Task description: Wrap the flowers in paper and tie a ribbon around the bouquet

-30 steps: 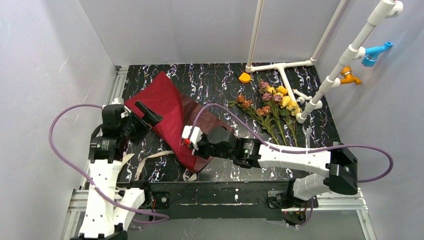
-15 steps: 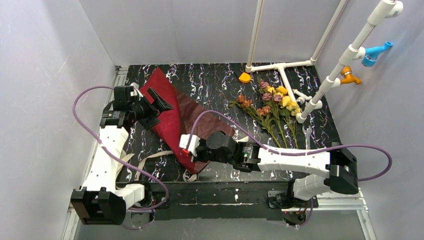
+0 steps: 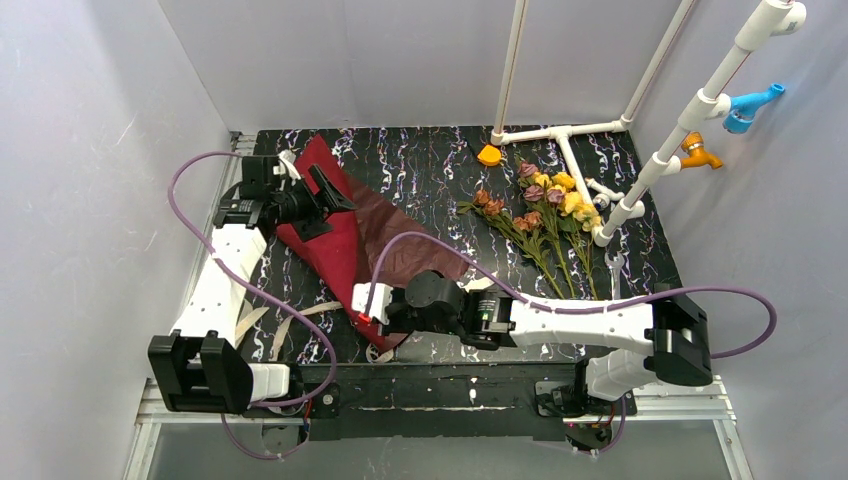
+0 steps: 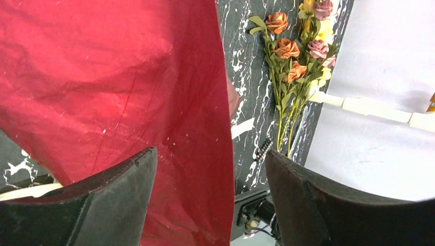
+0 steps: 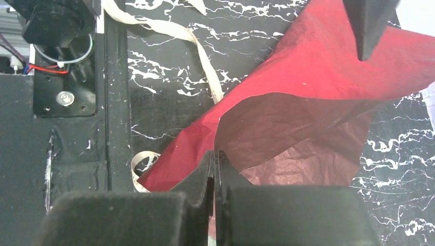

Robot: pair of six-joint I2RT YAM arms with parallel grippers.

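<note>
The paper (image 3: pixel 340 235) lies folded on the left of the table, bright red over duller maroon. My left gripper (image 3: pixel 333 208) hovers open over its far end; in the left wrist view the paper (image 4: pixel 128 77) and its right edge sit between the spread jaws of the left gripper (image 4: pixel 210 169). At the near corner my right gripper (image 3: pixel 362 305) is shut on the paper (image 5: pixel 328 66), the closed tips of the right gripper (image 5: pixel 214 159) pinching the fold. The flowers (image 3: pixel 545 215) lie loose at the right. The ribbon (image 3: pixel 300 318) curls by the near corner, and the ribbon (image 5: pixel 200 46) runs under the paper's edge.
A small orange cap (image 3: pixel 489 155) lies at the back near white pipes (image 3: pixel 560 135) along the right side of the black marbled table (image 3: pixel 430 170). Purple cables loop over both arms. Grey walls close in on three sides.
My left arm has shifted slightly back and to the right over the paper's far end. My right gripper has slid left and nearer, still shut, pulling the paper's near corner with it.
</note>
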